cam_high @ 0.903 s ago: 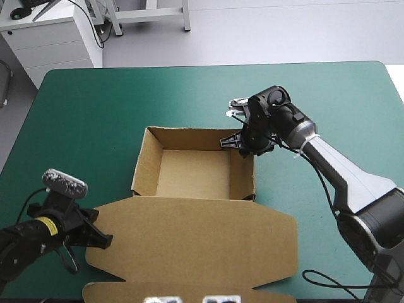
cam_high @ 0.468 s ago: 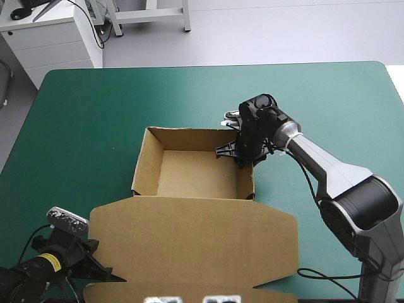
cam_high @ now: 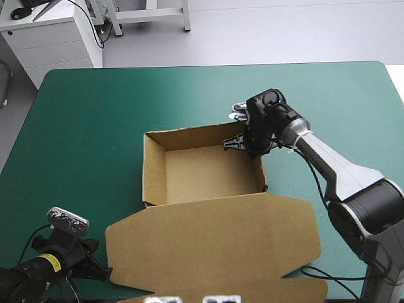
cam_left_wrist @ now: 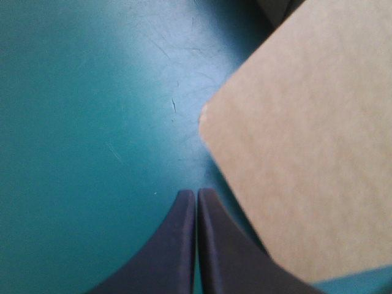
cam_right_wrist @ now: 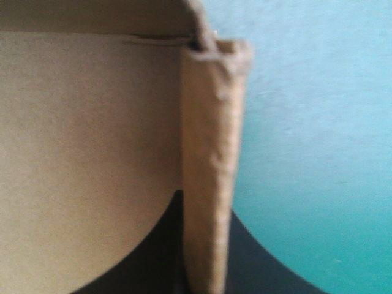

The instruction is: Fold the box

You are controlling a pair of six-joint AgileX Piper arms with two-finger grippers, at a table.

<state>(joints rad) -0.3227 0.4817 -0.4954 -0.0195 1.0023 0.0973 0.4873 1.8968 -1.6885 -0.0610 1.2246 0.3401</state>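
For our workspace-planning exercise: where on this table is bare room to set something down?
Free: the strip between the box and the teal-green cover's far edge, and the wide patch left of the box. Crowded: the near edge, taken by the lid and left tool; the right side, crossed by the arm whose right tool clamps the box's wall.

The table (cam_high: 379, 68), under an unevenly lit teal-green cover (cam_high: 95, 101) that shows fine scratches just ahead of the left gripper (cam_left_wrist: 196, 195), runs on well beyond the right gripper (cam_high: 243, 146) to a far edge with rounded corners. Past that edge, farther off from the right gripper, lies a pale grey floor (cam_high: 284, 28) on which the legs of a light metal frame (cam_high: 151, 11) stand. Far beyond the left gripper, off the table's far left corner, stands a white cabinet (cam_high: 50, 41) with drawer fronts, black cables (cam_high: 100, 35) trailing down its side.
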